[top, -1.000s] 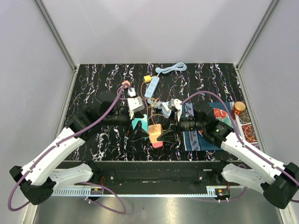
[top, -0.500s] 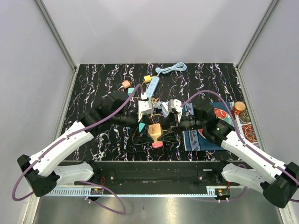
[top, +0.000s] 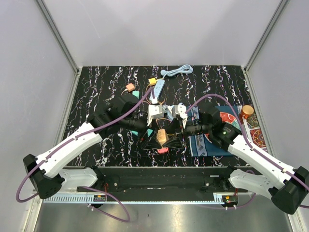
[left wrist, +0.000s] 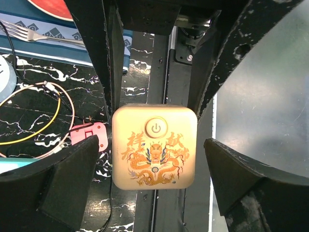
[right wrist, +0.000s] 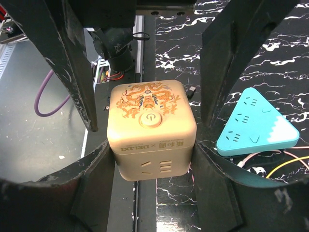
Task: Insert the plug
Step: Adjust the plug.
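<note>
**Operator:** What was the state of the left side?

**Technician:** The left gripper (left wrist: pixel 150 141) stood spread wide, one finger on either side of the cube socket (right wrist: pixel 152 125) and clear of it. It held nothing. Loose wires (left wrist: pixel 58 107) lay on the table, well below it.

**Operator:** And the cube socket itself?

**Technician:** It was pinched between the fingers of the right gripper (right wrist: pixel 152 145), near the table's front edge. A teal power strip (right wrist: pixel 256 128) lay on the table, well below it.

**Operator:** Where was the plug?

**Technician:** A pink plug lay on the table, below the grippers.

**Operator:** What were the likely faults?

**Technician:** If the left fingers closed off-centre, they would probably twist the cube socket within the right gripper's pinch. Low travel could also snag the wires. With no plug in hand, insertion could not begin.
</note>
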Tool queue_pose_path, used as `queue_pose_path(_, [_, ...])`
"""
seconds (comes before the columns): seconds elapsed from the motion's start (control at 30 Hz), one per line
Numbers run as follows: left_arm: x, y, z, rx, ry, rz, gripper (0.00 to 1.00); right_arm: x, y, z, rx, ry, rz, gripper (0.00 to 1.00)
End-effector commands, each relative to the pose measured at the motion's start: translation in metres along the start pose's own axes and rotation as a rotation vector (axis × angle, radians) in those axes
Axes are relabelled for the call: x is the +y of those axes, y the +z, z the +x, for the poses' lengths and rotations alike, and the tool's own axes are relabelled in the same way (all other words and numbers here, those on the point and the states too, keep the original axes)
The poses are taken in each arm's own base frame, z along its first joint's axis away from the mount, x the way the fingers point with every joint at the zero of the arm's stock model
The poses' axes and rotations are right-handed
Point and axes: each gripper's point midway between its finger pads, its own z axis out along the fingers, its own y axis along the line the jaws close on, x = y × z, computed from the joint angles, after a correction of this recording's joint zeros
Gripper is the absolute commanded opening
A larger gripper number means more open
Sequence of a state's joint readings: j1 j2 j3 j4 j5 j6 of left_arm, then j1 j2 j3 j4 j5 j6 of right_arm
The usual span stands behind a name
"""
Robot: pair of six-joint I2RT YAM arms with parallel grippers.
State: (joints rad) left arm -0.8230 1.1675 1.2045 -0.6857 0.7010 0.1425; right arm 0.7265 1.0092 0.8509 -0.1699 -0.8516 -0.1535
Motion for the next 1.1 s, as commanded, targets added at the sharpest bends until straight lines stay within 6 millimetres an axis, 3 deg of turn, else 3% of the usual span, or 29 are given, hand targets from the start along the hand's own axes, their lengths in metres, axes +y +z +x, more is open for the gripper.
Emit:
queue_pose_path(0.0, [-0.008, -0.001, -0.019, -0.04, 0.044, 0.04, 0.93, 0.005, -0.001, -0.031, -0.056, -0.098, -0.021, 0.0])
queue_pose_path(0.17, [-0.006, 0.004, -0.014, -0.015, 0.024, 0.051, 0.88, 0.004, 0.0, -0.031, -0.054, -0.1, -0.022, 0.0])
queue_pose_path(0.3, [-0.004, 0.006, -0.012, -0.007, 0.019, 0.046, 0.75, 0.003, 0.0, -0.029, -0.051, -0.1, -0.016, 0.0])
queue_pose_path(0.37, [-0.001, 0.005, -0.011, -0.001, 0.013, 0.025, 0.61, 0.001, 0.001, -0.026, -0.045, -0.094, -0.009, 0.0])
queue_pose_path(0.4, [0.0, 0.005, -0.01, 0.001, 0.019, 0.017, 0.56, -0.001, 0.001, -0.025, -0.042, -0.091, 0.002, 0.05])
queue_pose_path(0.43, [0.002, 0.005, -0.008, 0.003, 0.015, 0.006, 0.44, 0.0, 0.001, -0.025, -0.043, -0.091, 0.003, 0.09])
queue_pose_path(0.53, [0.011, 0.001, -0.003, 0.009, 0.014, -0.062, 0.3, -0.006, -0.001, -0.02, -0.036, -0.081, 0.043, 0.33])
queue_pose_path(0.6, [0.025, -0.005, -0.001, 0.013, 0.007, -0.163, 0.13, -0.014, -0.001, -0.018, -0.032, -0.068, 0.09, 0.42])
queue_pose_path(0.63, [0.034, -0.007, 0.004, 0.019, -0.005, -0.216, 0.06, -0.017, -0.002, -0.018, -0.031, -0.058, 0.112, 0.53])
queue_pose_path(0.67, [0.051, -0.012, 0.006, 0.019, -0.012, -0.323, 0.0, -0.021, -0.003, -0.018, -0.032, -0.041, 0.138, 0.58])
queue_pose_path(0.77, [0.084, -0.029, 0.017, 0.002, -0.095, -0.53, 0.0, -0.044, -0.006, -0.014, -0.023, 0.022, 0.271, 0.78])
queue_pose_path(0.9, [0.126, -0.052, 0.047, -0.011, -0.235, -0.76, 0.0, -0.067, -0.004, -0.004, -0.001, 0.109, 0.379, 0.84])
queue_pose_path(1.07, [0.158, -0.065, 0.082, -0.041, -0.389, -0.933, 0.0, -0.094, 0.003, 0.008, -0.012, 0.238, 0.466, 0.89])
